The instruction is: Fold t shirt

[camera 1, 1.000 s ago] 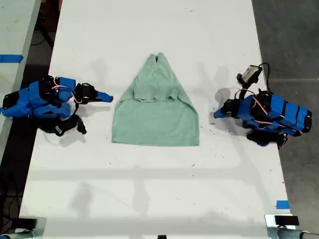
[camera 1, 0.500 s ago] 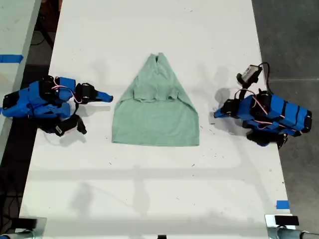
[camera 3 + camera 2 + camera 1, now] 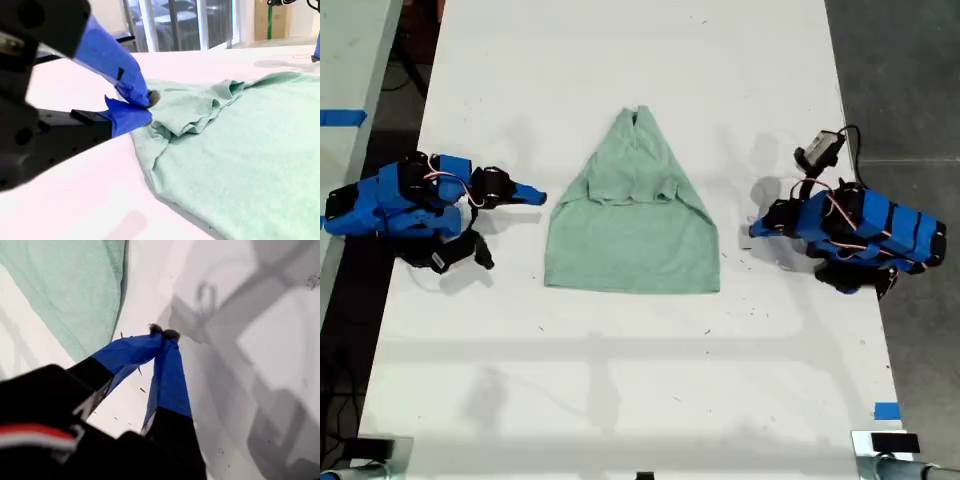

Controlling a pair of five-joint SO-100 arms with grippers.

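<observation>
The t-shirt [image 3: 632, 235] lies in the middle of the white table [image 3: 620, 400], between the two arms. It is partly folded. The lower part is a flat rectangle and the upper part narrows to a point, because both sleeves and shoulders are turned in toward the centre. There they make a small raised ridge of wrinkles. The fabric is thin, soft and pale mint green, with no print, and it lies close on the smooth table.

My first gripper [image 3: 163, 332] is at the exterior view's right [image 3: 757, 229], apart from the shirt. Its blue fingers are pressed together at the dark tips and hold nothing. In its wrist view only a lower corner of the cloth [image 3: 75, 290] shows.

My second gripper [image 3: 146, 106] is at the exterior view's left [image 3: 535, 195], just beside the slanted edge of the shirt. Its jaws also look closed, with no cloth between them. In its wrist view the tip seems nearly on the slanted edge, but I cannot tell if it touches; the exterior view shows a small gap.

I judge both arms are drawn back to their own sides so that the cloth stays undisturbed. The next fold probably needs both lower corners or the pointed top.
</observation>
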